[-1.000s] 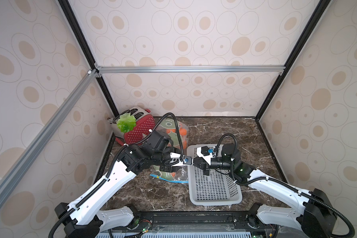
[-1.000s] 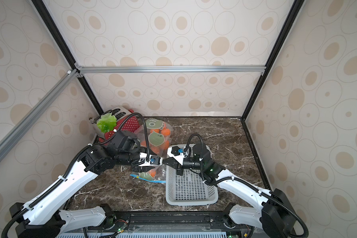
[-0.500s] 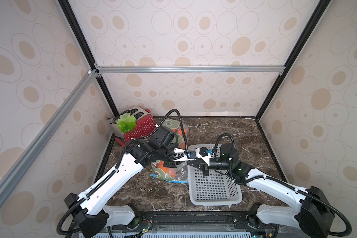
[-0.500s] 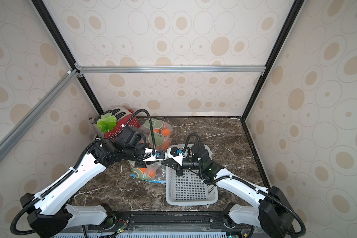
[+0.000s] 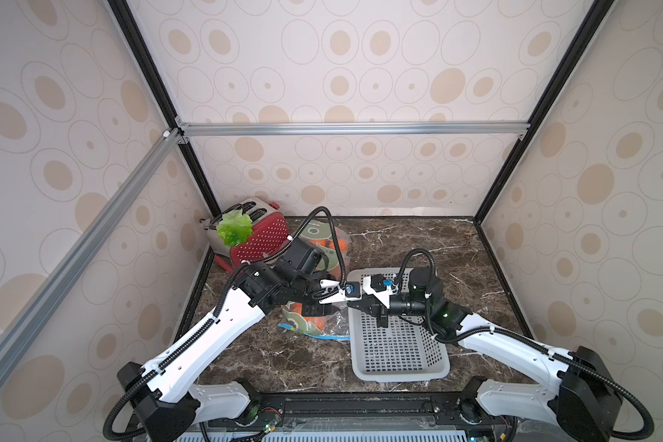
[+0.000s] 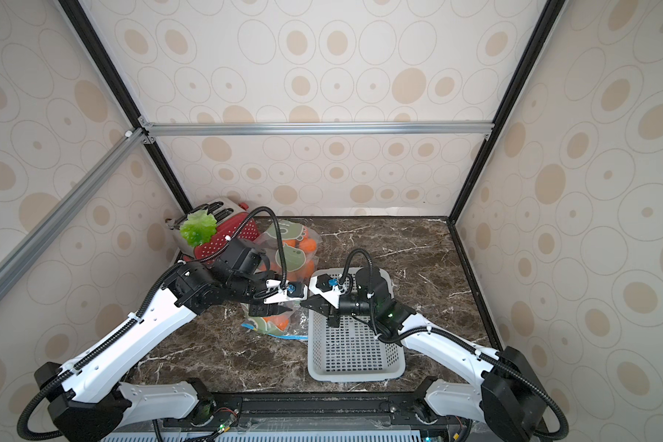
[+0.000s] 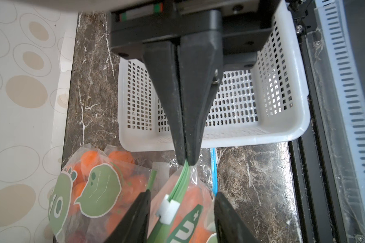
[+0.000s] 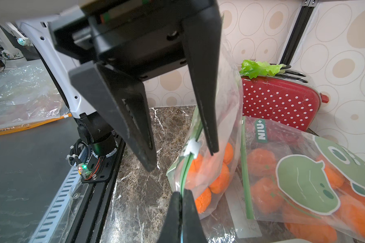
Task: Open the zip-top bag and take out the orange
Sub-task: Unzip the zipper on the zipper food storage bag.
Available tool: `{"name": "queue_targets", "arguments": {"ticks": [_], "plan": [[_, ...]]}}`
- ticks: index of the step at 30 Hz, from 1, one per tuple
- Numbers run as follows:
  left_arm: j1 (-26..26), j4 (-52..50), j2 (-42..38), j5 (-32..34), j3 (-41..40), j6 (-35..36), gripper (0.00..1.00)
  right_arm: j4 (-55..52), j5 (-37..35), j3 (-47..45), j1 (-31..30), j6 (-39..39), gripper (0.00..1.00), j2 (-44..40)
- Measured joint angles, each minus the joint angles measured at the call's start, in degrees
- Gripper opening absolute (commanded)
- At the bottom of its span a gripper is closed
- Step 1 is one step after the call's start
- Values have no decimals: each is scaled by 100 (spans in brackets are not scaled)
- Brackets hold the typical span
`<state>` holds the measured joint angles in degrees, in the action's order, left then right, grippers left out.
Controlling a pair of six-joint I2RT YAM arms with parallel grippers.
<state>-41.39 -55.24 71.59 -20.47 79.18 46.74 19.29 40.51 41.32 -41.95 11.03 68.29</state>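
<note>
Right claw (image 7: 185, 161) pinches the green seal (image 7: 181, 178) of the zip-top bag (image 7: 198, 195) of oranges (image 8: 219, 178), just beside the white basket (image 7: 240, 138); left claw (image 7: 181, 193) is spread astride the white slider (image 7: 167, 208). Best close squarely, then drag along the seal.

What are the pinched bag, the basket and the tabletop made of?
Bag: thin clear plastic film, glossy and wrinkled; oranges show through.
Basket: rigid white moulded plastic, perforated, slight sheen.
Tabletop: dark veined marble look, polished; could be laminate.

light: bright, even | shadows: soft | wrist views: wide-angle edge distortion
</note>
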Motion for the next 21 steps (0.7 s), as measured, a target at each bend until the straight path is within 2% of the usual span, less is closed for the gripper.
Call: {"name": "queue_targets", "arguments": {"ticks": [4,7,9,11,14,19,21], "plan": [[15,50,-2,24,-17,-9,27,0,7,0,0,2,0,0],[20,57,-2,20,-22,-33,25,0,22,-4,0,17,0,0],[22,57,-2,9,-26,-42,32,0,22,-13,0,22,0,0],[20,46,-2,-11,-44,-68,43,0,22,-24,0,22,0,0],[22,26,20,22,-55,-149,52,2,20,-24,0,22,0,0],[39,17,157,72,-52,-262,54,2,22,-24,0,39,0,0],[57,-24,245,59,-35,-286,47,2,20,-24,0,42,0,0]]}}
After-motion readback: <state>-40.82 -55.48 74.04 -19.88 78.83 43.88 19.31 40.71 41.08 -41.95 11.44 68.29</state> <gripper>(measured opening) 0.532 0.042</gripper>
